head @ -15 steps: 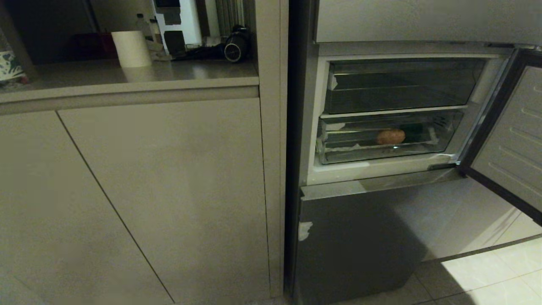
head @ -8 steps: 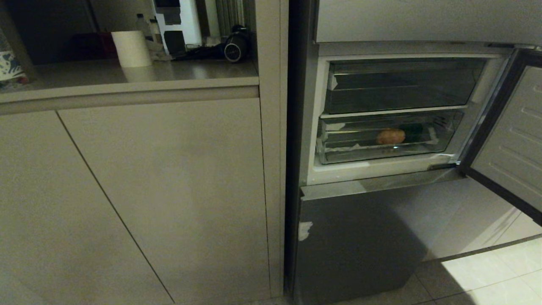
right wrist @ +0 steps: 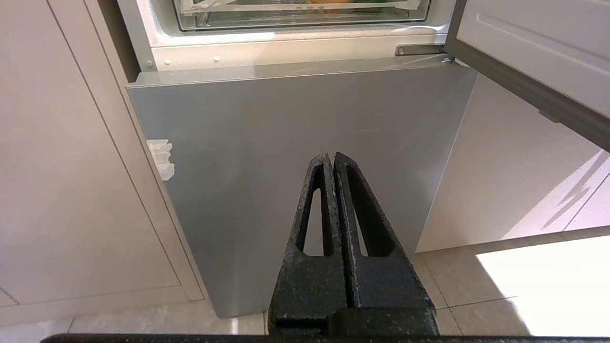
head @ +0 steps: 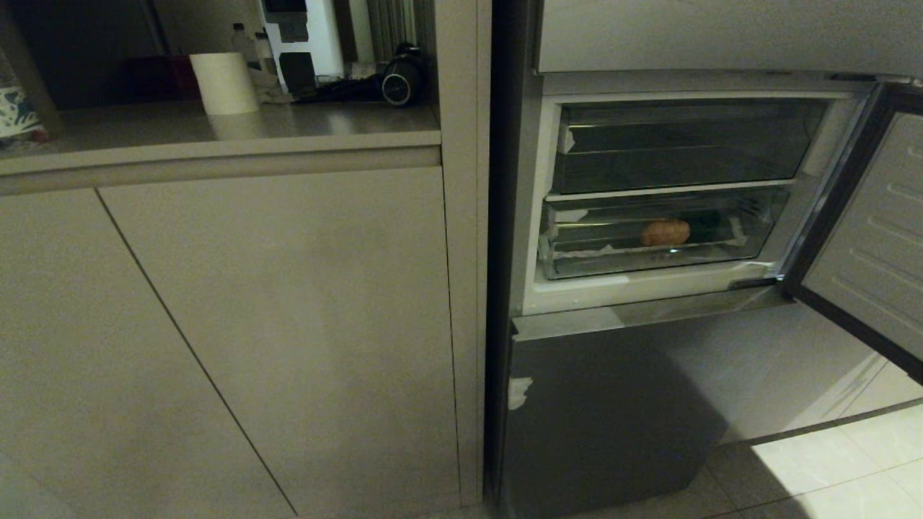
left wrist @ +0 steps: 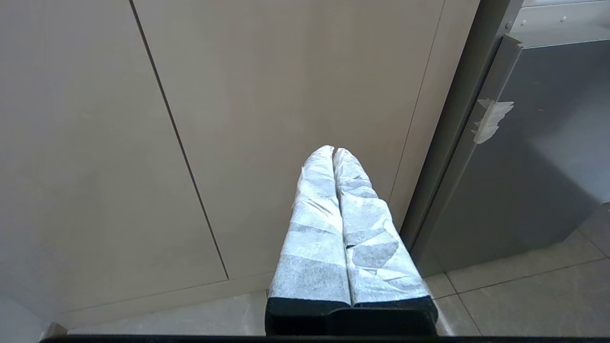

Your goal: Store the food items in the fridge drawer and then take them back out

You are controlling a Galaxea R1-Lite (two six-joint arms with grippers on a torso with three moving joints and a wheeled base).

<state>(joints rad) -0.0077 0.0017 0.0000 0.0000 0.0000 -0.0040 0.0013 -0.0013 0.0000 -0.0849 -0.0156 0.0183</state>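
Observation:
The fridge drawer [head: 577,263], a clear bin with torn white sticker scraps, sits pushed in on the lower level of the open fridge. Inside it lie the food items: an orange-brown piece [head: 665,232] and, just behind to its right, a dark green lump [head: 703,220]. The drawer's front edge [right wrist: 295,19] also shows in the right wrist view. Neither arm appears in the head view. My left gripper [left wrist: 333,151], wrapped in pale cloth, is shut and empty in front of the beige cabinet. My right gripper [right wrist: 330,156], black, is shut and empty, low before the fridge's grey lower door.
A second clear drawer [head: 685,144] sits above the drawer. The fridge door [head: 872,245] stands open to the right. The grey lower door [head: 606,404] is closed. Beige cabinets [head: 288,324] stand left, with a white roll [head: 223,83] on the counter. Tiled floor [head: 836,461] lies below.

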